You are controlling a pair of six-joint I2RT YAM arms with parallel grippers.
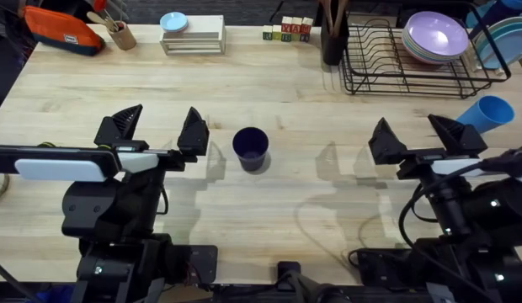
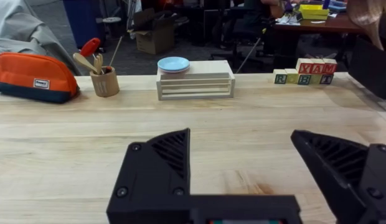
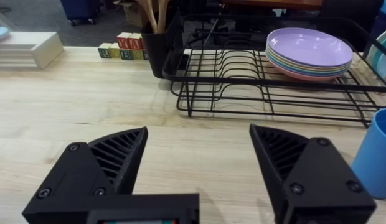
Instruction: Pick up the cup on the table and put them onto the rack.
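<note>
Two grippers hover over the table, both with fingers spread wide and empty. The left gripper has the navy cup upright just to its right, nearer than to the other arm. The right gripper has the sky-blue cup upright just to its right. The rack lies beyond, at the far right.

Two cups, navy and sky blue; one rack; two utensil holders.
</note>
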